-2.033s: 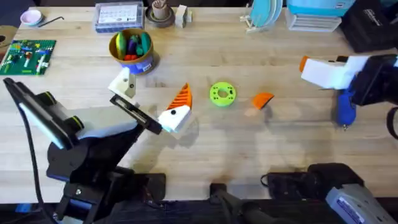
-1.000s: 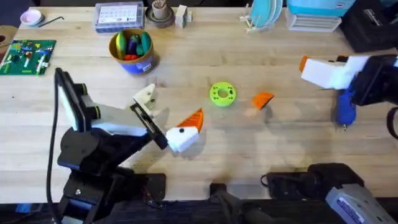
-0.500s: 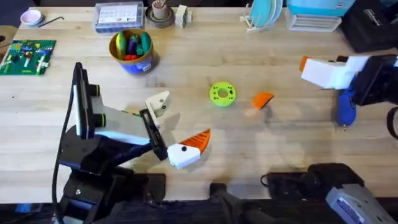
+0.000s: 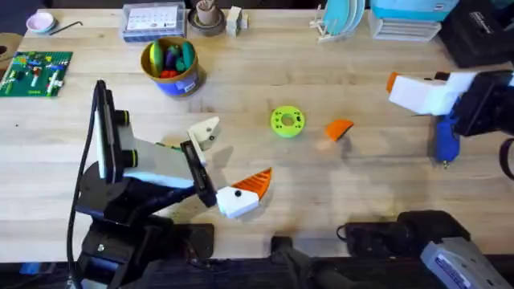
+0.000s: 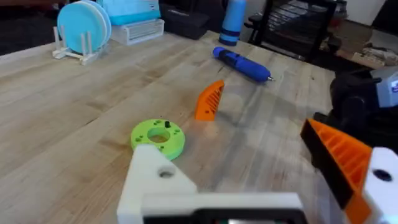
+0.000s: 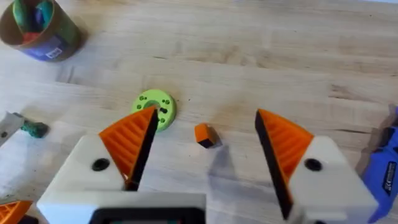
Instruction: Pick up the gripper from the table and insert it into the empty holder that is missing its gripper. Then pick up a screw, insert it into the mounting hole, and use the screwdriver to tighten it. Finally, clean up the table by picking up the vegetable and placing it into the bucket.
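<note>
Fingers of the left gripper [image 4: 224,164] and right gripper [image 6: 202,140] both spread, grasping nothing, orange wedge [image 4: 340,128] lying between them

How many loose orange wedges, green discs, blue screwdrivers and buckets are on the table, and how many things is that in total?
orange wedge: 1
green disc: 1
blue screwdriver: 1
bucket: 1
Total: 4
</note>
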Robot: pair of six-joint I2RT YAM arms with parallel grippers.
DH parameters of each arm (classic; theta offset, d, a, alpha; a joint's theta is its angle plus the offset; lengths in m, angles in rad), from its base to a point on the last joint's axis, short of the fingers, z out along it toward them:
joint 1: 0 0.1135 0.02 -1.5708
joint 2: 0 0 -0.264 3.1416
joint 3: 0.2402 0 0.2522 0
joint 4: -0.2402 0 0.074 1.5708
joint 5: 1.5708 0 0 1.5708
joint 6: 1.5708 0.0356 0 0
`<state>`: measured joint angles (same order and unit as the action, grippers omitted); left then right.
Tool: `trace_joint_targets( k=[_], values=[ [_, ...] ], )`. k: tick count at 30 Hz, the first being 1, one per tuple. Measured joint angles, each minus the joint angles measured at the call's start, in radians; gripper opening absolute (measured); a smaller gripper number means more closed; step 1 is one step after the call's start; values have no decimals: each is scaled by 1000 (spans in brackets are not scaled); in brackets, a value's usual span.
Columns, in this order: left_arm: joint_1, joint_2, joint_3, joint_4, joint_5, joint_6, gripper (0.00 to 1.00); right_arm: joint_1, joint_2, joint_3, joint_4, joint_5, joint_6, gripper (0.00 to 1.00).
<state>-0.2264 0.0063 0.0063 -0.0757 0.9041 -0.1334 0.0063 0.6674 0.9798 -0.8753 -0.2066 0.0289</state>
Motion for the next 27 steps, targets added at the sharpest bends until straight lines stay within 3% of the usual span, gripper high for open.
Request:
trace_joint_targets(
  k=[17, 27],
  values=[
    [0, 0, 0, -10, 73, 130, 993, 0, 0, 0, 0, 0, 0, 994],
    [0, 0, 0, -12, 82, 153, 993, 0, 0, 0, -6, -8, 1, 994]
  ],
)
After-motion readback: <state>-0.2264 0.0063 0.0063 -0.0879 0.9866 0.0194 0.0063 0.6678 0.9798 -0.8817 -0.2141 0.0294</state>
